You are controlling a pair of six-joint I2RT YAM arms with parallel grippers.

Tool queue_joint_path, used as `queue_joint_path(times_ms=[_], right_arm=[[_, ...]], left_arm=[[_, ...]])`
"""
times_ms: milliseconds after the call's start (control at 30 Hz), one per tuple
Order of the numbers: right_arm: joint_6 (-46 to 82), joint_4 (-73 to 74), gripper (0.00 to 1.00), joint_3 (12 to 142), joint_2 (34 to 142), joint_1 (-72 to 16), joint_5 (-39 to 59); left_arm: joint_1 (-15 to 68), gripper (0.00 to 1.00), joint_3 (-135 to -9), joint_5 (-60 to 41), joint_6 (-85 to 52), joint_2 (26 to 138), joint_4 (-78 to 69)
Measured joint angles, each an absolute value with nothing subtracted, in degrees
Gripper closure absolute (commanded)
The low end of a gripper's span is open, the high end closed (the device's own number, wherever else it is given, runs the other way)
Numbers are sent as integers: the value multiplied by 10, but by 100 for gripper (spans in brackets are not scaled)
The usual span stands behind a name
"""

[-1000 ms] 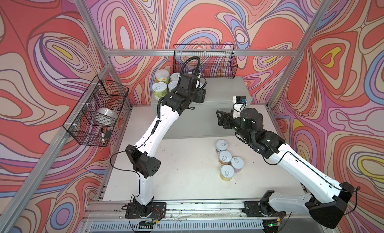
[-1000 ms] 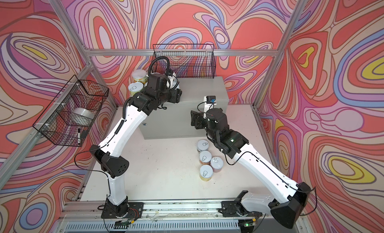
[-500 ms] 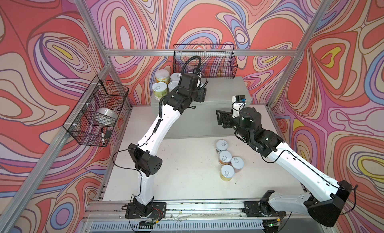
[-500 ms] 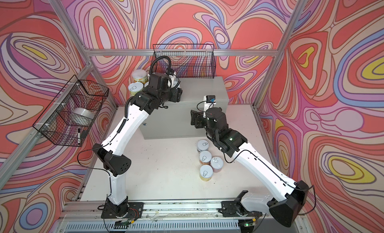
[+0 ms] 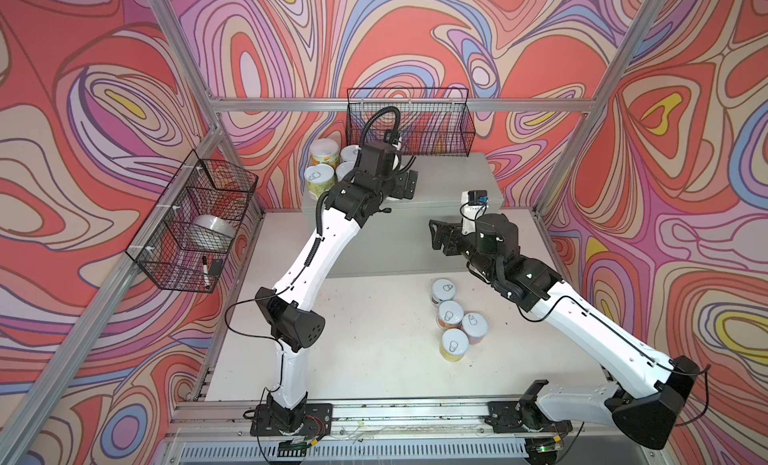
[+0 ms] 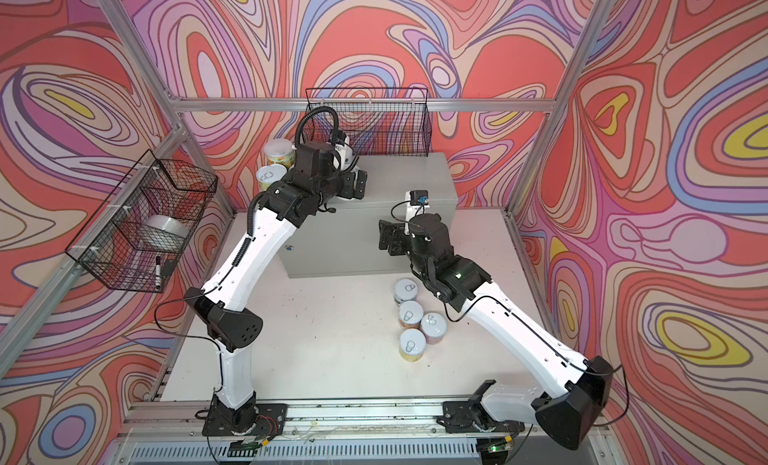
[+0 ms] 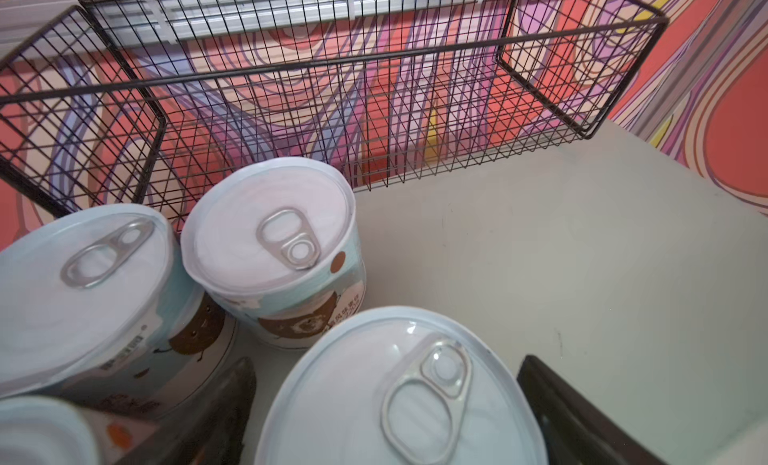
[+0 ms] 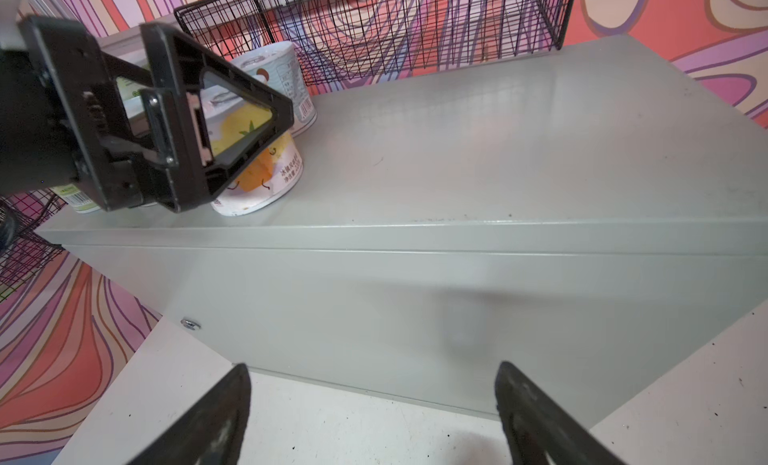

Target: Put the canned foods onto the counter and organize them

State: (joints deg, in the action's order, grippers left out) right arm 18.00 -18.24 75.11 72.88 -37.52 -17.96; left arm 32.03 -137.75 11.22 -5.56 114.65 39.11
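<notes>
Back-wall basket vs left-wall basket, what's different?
The back-wall basket is one long undivided bin; the left-wall basket is split into compartments. The back-wall basket looks empty; the left-wall basket holds a silvery round object and a marker. The back-wall basket hangs over the counter at its rear edge; the left-wall basket hangs away from it. Both are black wire.

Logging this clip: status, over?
Left tool open, straddling a can set on the counter. Right tool open, empty. Four cans wait on the table. Nothing in the way.

Four tins (image 5: pixel 450 315) upright, clustered on table (image 5: pixel 374 338); more tins (image 5: pixel 320 180) upright, grouped on grey counter (image 5: pixel 457 180) left end.
</notes>
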Motion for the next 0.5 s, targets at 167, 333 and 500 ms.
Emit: queue_joint_path(times_ms=[167, 333, 500], right_arm=[[175, -171, 13, 758, 732, -372, -175], [168, -162, 17, 781, 746, -371, -163], [154, -149, 23, 809, 770, -371, -148]], left_arm=[[320, 0, -1390, 109, -55, 1146, 387], [320, 2, -1396, 99, -55, 1124, 383], [321, 5, -1376, 86, -56, 1064, 372]])
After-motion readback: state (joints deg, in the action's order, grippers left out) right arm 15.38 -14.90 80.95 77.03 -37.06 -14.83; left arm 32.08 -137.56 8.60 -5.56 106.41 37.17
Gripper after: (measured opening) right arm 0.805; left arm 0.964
